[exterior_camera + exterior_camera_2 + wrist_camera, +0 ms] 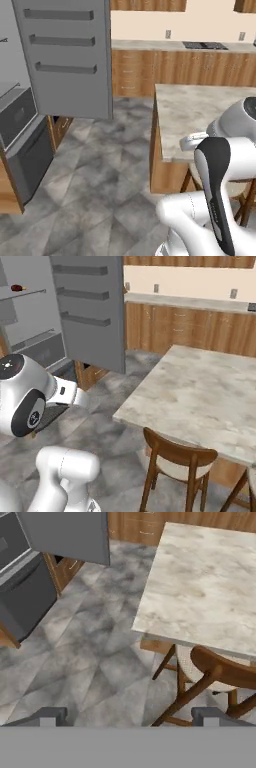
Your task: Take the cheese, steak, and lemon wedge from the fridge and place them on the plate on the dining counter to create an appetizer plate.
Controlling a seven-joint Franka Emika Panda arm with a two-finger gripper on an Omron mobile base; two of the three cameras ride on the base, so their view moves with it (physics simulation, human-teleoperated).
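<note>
Your end effector point(127, 716) was spread wide and held nothing, hanging over open grey floor point(95, 657) beside the counter's point(200, 587) near corner. A chair point(220, 672) sat tucked against that counter edge, just right of the fingertips point(50, 716). The fridge point(30, 321) stood across the floor with its door point(92, 311) swung out toward the counter, leaving a wide floor gap between. The steak point(17, 288) lay on an upper fridge shelf.
</note>
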